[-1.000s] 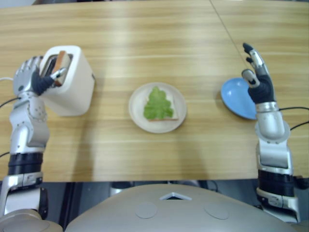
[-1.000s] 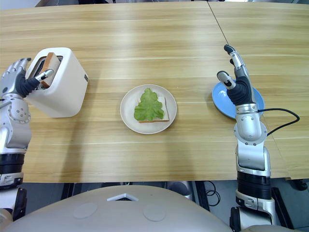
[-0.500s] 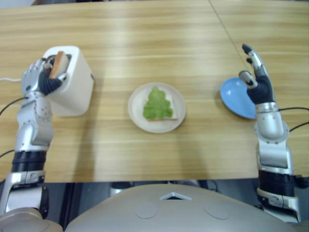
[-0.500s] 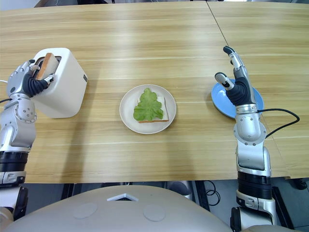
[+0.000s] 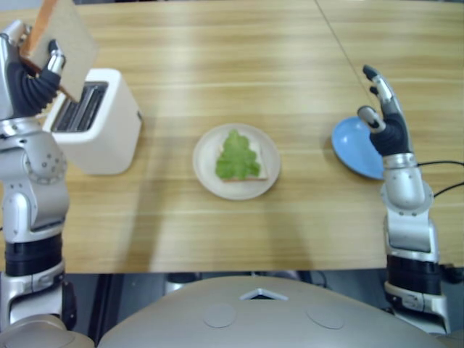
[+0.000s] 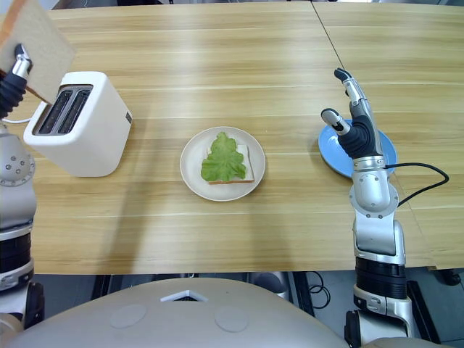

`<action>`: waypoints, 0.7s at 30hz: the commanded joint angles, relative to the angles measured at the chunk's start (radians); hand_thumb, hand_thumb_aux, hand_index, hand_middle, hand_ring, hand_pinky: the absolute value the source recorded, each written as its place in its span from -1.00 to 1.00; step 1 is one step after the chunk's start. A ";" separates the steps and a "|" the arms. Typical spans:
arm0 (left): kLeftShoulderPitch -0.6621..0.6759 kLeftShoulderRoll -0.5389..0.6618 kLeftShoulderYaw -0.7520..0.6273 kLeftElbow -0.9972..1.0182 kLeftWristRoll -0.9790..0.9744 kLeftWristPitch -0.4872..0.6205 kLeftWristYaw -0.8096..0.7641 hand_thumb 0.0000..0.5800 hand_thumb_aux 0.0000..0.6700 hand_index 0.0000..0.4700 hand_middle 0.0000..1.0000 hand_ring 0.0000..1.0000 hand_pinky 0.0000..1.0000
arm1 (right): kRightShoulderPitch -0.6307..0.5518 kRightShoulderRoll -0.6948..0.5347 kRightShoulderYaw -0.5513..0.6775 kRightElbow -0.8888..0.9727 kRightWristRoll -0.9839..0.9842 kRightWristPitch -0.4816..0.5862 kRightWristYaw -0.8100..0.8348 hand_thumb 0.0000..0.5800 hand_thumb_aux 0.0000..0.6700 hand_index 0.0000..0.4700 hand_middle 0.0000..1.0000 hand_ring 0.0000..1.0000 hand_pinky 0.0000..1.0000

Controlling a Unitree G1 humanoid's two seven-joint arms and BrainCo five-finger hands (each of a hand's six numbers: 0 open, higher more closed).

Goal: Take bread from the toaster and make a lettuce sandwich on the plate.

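One slice of bread (image 5: 67, 40) is held high in the left hand (image 5: 29, 81), whose fingers curl around its lower edge, above the white toaster (image 5: 105, 138) at the left of the wooden table (image 5: 217, 65). At the centre, a cream plate (image 5: 204, 164) carries a second slice (image 6: 249, 164) topped with a green lettuce leaf (image 5: 236, 156). On the right, the right hand (image 5: 388, 119) stands upright, fingers spread and empty, over a blue plate (image 5: 351, 148).

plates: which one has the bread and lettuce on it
The cream plate at mid-table, with lettuce lying on a bread slice. The blue plate behind the right hand shows no food.
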 commanded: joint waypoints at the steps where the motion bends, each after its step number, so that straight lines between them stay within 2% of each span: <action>1: -0.043 -0.071 -0.045 -0.028 -0.165 -0.055 -0.090 1.00 1.00 0.96 1.00 1.00 1.00 | -0.001 0.014 0.007 -0.017 0.020 0.005 0.003 -1.00 -1.00 -1.00 -1.00 -1.00 -1.00; 4: -0.069 -0.143 -0.141 0.029 -0.265 -0.071 -0.187 1.00 1.00 0.96 1.00 1.00 1.00 | -0.004 0.020 0.010 -0.014 0.022 0.007 0.003 -1.00 -1.00 -1.00 -1.00 -1.00 -1.00; 9: -0.092 -0.253 -0.348 0.285 -0.424 -0.127 -0.420 1.00 1.00 0.96 1.00 1.00 1.00 | -0.007 0.029 0.018 -0.005 0.020 0.008 0.006 -1.00 -1.00 -1.00 -1.00 -1.00 -1.00; 14: -0.126 -0.308 -0.431 0.494 -0.555 -0.159 -0.617 1.00 1.00 0.96 1.00 1.00 1.00 | -0.008 0.032 0.028 0.018 0.020 0.006 0.010 -1.00 -1.00 -1.00 -1.00 -1.00 -1.00; 21: -0.214 -0.329 -0.505 0.721 -0.572 -0.237 -0.766 1.00 1.00 0.96 1.00 1.00 1.00 | -0.015 0.028 0.038 0.050 0.052 0.000 0.027 -1.00 -1.00 -1.00 -1.00 -1.00 -1.00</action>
